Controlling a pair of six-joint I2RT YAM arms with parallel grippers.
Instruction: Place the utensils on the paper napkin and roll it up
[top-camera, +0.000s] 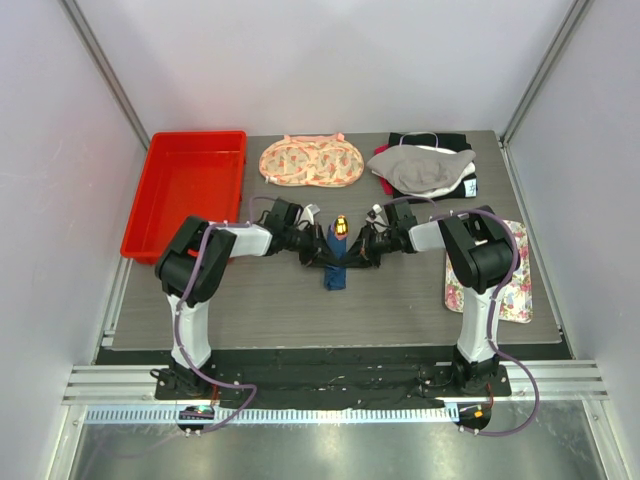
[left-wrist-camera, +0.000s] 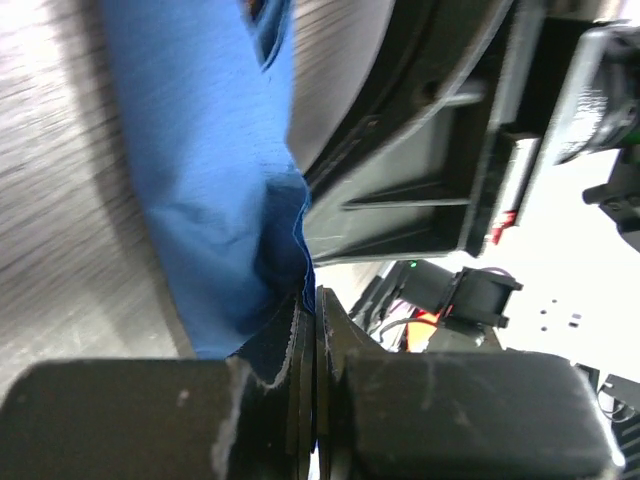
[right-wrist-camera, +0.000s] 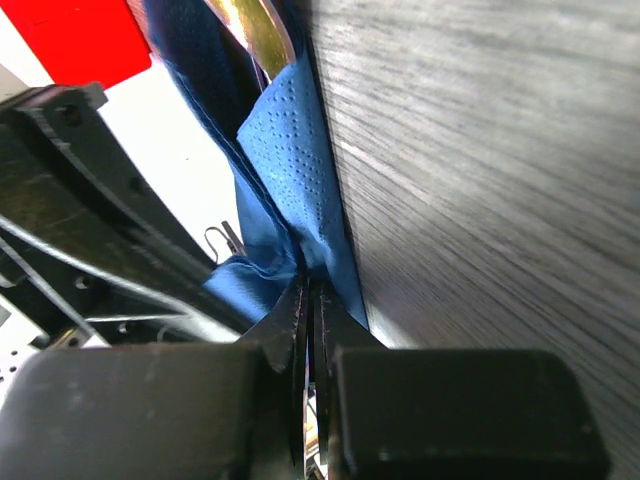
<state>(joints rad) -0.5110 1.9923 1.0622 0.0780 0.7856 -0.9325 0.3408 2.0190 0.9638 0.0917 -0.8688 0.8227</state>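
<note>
1. The paper napkin (top-camera: 335, 268) is bunched into a narrow dark blue bundle in the middle of the desk (top-camera: 400, 305), between the two arms. Its near end trails toward the arm bases.
2. The utensils (top-camera: 341, 226) sit at the far end of that bundle. Only a yellowish-orange tip shows; the folds hide the rest.
3. The left end effector (top-camera: 308, 241) reaches in from the left. It is clenched on the napkin's left side, and its wrist view shows the fingers (left-wrist-camera: 345, 340) pressed together with blue paper pinched between them.
4. The right end effector (top-camera: 368, 244) reaches in from the right. It grips the napkin's right side, with dimpled blue paper rising out of its tightly closed fingers (right-wrist-camera: 335, 330).
5. The two end effectors face each other closely, with the bundle between them.
6. A red tray (top-camera: 140, 205) stands at the far left.
7. A peach floral cloth (top-camera: 310, 162) lies at the far middle.
8. A white floral mat (top-camera: 518, 290) lies at the right, partly under the right arm.
</note>
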